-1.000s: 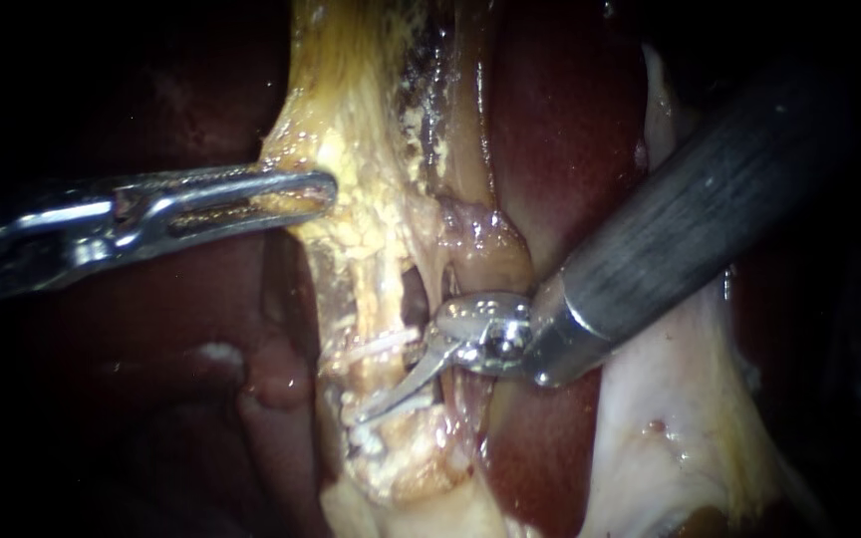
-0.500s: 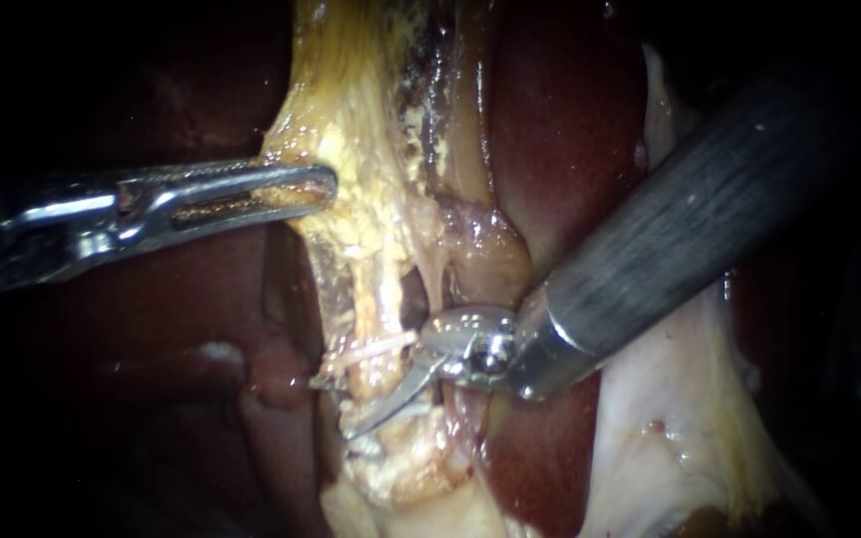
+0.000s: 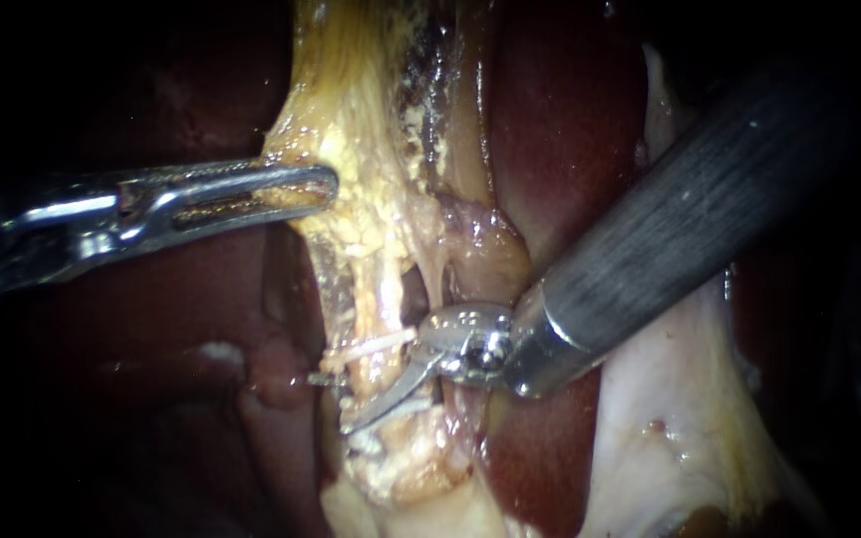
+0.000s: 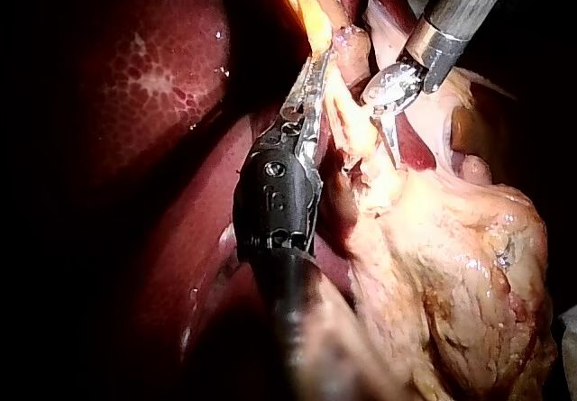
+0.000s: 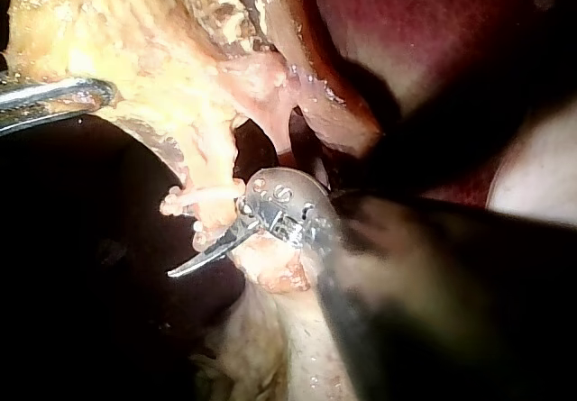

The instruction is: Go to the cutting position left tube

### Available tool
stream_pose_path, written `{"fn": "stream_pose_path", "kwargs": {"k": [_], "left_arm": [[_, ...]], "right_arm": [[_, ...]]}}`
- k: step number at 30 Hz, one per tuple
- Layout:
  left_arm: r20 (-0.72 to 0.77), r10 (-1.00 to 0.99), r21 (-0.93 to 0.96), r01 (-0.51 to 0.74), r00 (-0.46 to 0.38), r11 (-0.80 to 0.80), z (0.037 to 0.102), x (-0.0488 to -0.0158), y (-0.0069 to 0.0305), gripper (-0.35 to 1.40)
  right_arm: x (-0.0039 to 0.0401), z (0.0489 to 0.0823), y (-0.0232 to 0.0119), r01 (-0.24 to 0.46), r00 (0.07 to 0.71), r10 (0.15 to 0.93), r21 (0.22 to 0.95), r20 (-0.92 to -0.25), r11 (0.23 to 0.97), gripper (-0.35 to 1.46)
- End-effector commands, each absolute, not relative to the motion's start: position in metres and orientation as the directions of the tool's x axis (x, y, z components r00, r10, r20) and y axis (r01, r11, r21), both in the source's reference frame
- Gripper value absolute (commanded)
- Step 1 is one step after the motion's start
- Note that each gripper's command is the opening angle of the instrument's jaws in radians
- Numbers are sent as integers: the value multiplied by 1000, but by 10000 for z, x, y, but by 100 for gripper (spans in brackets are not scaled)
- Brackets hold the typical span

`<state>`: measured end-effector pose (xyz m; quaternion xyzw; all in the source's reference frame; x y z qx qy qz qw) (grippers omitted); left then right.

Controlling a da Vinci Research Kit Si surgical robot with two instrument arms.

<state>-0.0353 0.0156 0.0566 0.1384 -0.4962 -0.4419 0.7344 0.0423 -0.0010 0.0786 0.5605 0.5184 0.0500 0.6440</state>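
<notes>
Right instrument (image 3: 336,403) is straddling left tube (image 3: 376,309), blades parted – probably needing slight advance – left instrument (image 3: 251,189) is clamping fatty tissue (image 3: 351,214).

Surgical lab, exposed liver (image 3: 560,130), yellow fatty tissue (image 3: 371,199)

The light sits hard on the middle of the scene and dies quickly outward, so both sides of the endoscope view are plain black. The backdrop inside the lit patch is the dark red liver (image 3: 550,120), wet and throwing small glints. In the left wrist view a broad lobe shows a pale mottled patch under the same light, then fades into darkness.
</notes>
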Motion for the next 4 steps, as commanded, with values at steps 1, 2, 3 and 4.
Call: {"fn": "stream_pose_path", "kwargs": {"k": [1,2,3,4], "left_arm": [[607,-786,642,512,117,571,566,-353,156,-35],[607,-786,642,512,117,571,566,-353,156,-35],[607,-786,642,512,117,571,566,-353,156,-35],[607,-786,642,512,117,571,566,-353,156,-35]], "right_arm": [[423,786,-10,517,457,645,773,-612,367,116],[423,786,-10,517,457,645,773,-612,367,116],[423,787,-10,515,456,646,774,-612,369,116],[423,787,-9,515,456,646,774,-612,369,116]]}}
